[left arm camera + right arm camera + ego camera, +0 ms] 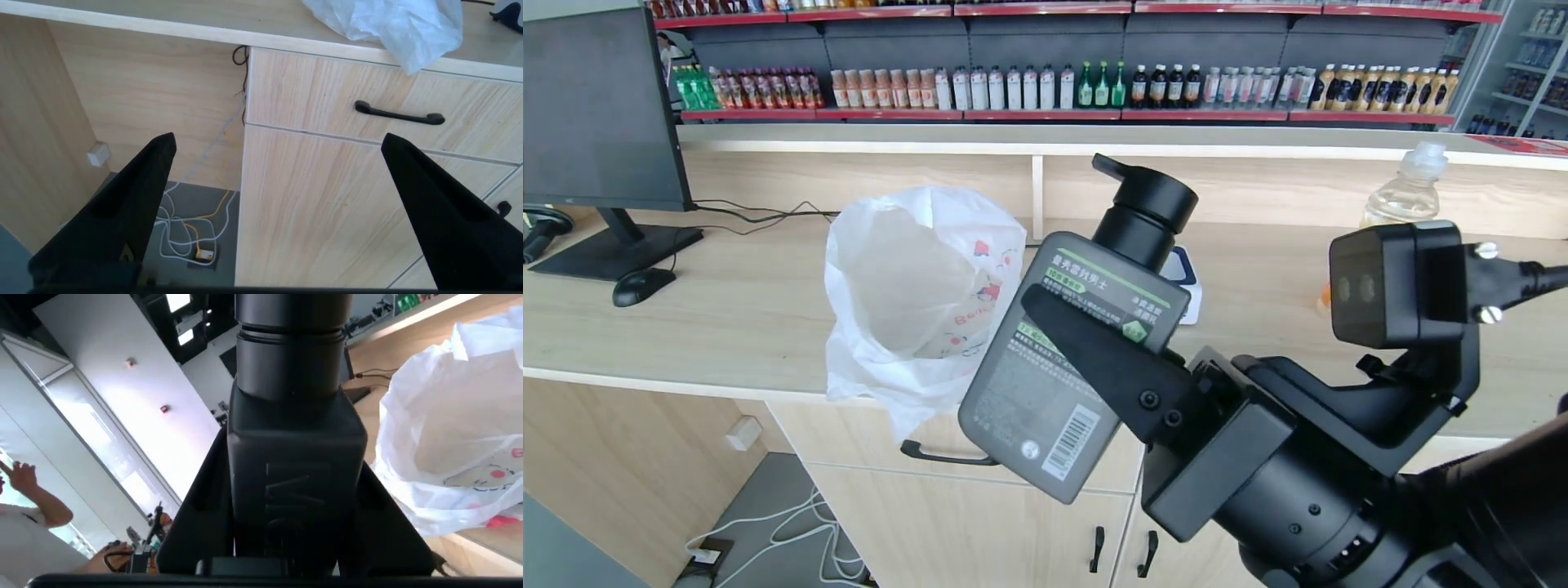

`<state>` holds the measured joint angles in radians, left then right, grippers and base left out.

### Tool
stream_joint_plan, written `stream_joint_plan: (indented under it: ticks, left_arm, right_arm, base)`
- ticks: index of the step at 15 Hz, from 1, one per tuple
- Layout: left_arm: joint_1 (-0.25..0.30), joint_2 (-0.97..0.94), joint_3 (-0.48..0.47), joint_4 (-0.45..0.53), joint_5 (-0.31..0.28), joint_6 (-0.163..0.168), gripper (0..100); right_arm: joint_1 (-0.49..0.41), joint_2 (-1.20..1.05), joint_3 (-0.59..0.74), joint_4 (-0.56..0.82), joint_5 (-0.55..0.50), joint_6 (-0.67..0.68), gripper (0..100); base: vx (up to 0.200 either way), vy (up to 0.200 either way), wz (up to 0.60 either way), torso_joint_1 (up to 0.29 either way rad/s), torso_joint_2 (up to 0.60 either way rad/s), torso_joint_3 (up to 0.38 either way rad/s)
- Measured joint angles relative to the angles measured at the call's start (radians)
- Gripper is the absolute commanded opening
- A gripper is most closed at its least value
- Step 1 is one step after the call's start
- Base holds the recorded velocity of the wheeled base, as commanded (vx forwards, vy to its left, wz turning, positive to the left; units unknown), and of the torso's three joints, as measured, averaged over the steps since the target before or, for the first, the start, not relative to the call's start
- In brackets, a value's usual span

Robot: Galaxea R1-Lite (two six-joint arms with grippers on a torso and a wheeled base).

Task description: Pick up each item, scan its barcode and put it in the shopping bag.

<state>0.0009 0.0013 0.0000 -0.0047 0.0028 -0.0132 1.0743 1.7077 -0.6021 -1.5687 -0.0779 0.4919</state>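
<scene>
A dark grey pump bottle (1078, 359) with a black pump head and a barcode on its lower corner hangs in the air, tilted, just right of the shopping bag. My right gripper (1094, 347) is shut on the pump bottle (294, 457), one black finger lying across its label. The white plastic shopping bag (915, 286) stands open on the wooden counter, its lower part hanging over the front edge; the shopping bag (458, 449) lies beyond the bottle. My left gripper (278, 212) is open, held back from the counter at about the height of its top.
A white scanner (1186, 282) sits on the counter (752, 318) behind the bottle. A clear drink bottle (1409, 188) stands at the back right. Monitor (596, 114) and mouse (641, 286) occupy the left. Drawers with a black handle (400, 114) lie below.
</scene>
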Motion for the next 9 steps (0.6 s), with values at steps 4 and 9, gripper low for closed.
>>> stream_joint_plan:
  ticks: [4, 9]
  left_arm:
    - [0.001, 0.000, 0.000, 0.000, 0.000, 0.000, 100]
    - [0.000, 0.000, 0.000, 0.000, 0.000, 0.000, 100]
  right_arm:
    - [0.013, 0.041, 0.003, 0.000, -0.027, -0.070, 0]
    - [0.003, 0.064, 0.017, -0.001, -0.025, -0.247, 0]
  base:
    - [0.000, 0.000, 0.00, 0.000, 0.00, 0.000]
    - [0.000, 0.000, 0.00, 0.000, 0.00, 0.000]
